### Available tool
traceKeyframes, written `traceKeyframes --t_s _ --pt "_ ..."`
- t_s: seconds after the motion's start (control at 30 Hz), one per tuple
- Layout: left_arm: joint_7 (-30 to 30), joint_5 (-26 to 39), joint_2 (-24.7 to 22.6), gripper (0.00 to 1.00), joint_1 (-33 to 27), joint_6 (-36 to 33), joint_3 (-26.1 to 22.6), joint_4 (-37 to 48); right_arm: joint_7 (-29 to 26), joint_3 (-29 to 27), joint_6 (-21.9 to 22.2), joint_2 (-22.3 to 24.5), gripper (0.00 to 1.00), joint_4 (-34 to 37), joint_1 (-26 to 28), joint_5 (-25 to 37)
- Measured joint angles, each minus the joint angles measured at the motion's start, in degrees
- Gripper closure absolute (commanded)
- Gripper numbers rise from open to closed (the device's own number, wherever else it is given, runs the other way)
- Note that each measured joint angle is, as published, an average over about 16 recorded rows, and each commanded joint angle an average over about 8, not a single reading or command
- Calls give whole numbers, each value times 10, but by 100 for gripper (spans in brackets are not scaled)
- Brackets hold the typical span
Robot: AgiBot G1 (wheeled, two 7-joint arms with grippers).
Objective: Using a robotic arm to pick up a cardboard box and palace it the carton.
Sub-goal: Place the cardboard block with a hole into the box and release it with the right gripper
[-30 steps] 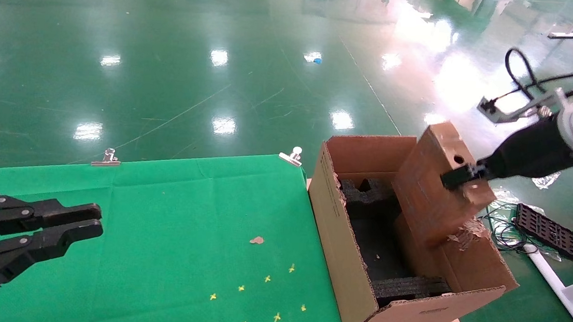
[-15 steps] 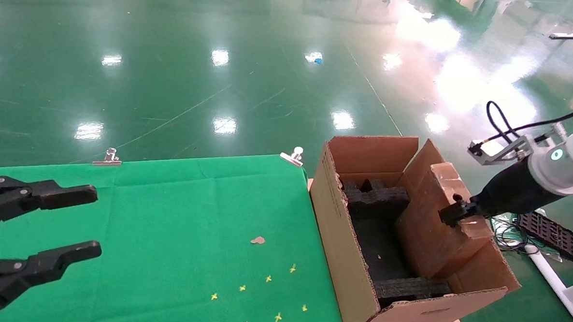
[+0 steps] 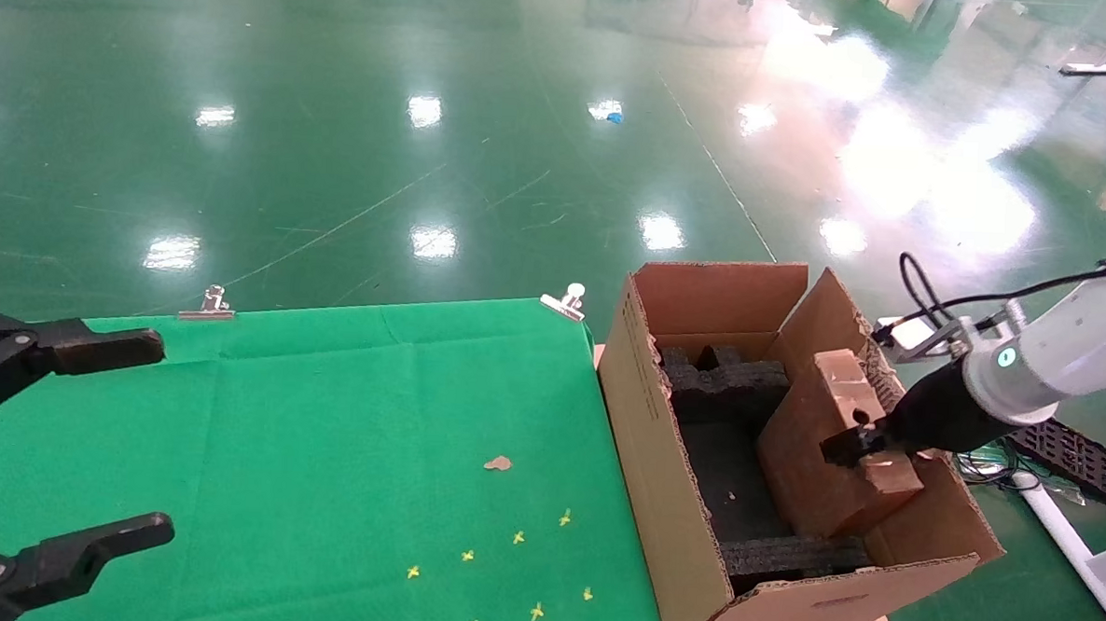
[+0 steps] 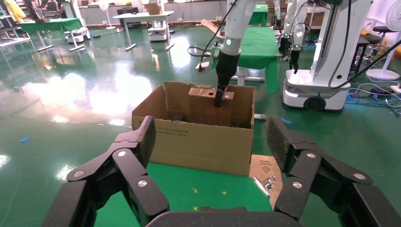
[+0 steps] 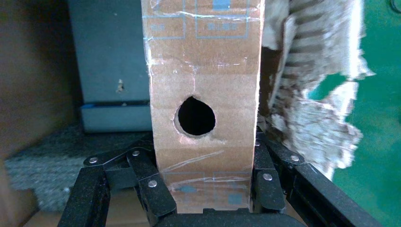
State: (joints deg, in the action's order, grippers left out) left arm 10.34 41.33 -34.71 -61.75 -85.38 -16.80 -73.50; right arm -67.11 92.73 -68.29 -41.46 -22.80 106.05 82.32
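The small flat cardboard box (image 3: pixel 822 458) stands on edge, tilted, inside the large carton (image 3: pixel 646 417), against its right wall. My right gripper (image 3: pixel 860 445), on the white robotic arm (image 3: pixel 1074 343), is shut on the box's narrow top side next to the round hole. In the right wrist view the fingers (image 5: pixel 151 165) press both faces of the cardboard box (image 5: pixel 203 61) just below that hole. My left gripper (image 3: pixel 137 437) hangs open over the left of the green table. Its wrist view looks between its spread pads (image 4: pixel 144 137) at the carton (image 4: pixel 198 142).
Black foam blocks (image 3: pixel 727 383) line the carton's floor and far end. The carton's right flap is torn ragged (image 5: pixel 312 94). Metal clips (image 3: pixel 563 302) hold the green cloth (image 3: pixel 325 403). A black grid panel (image 3: pixel 1060 454), cables and a white pipe (image 3: pixel 1066 538) lie on the floor at the right.
My right gripper has come down and carried the cardboard box from above the carton's rim into the carton. My left gripper's fingers have spread wide apart.
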Motion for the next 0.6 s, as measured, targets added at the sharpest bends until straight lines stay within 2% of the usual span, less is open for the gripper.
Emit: traceKeyframes --t_s 0.57,0.6 --pt "0 0 0 0 0 0 -1 0 75 -26 72 -49 100 89 -103 -53" --pt "0 0 0 0 0 0 -1 0 80 -27 74 -51 94 94 -106 -55"
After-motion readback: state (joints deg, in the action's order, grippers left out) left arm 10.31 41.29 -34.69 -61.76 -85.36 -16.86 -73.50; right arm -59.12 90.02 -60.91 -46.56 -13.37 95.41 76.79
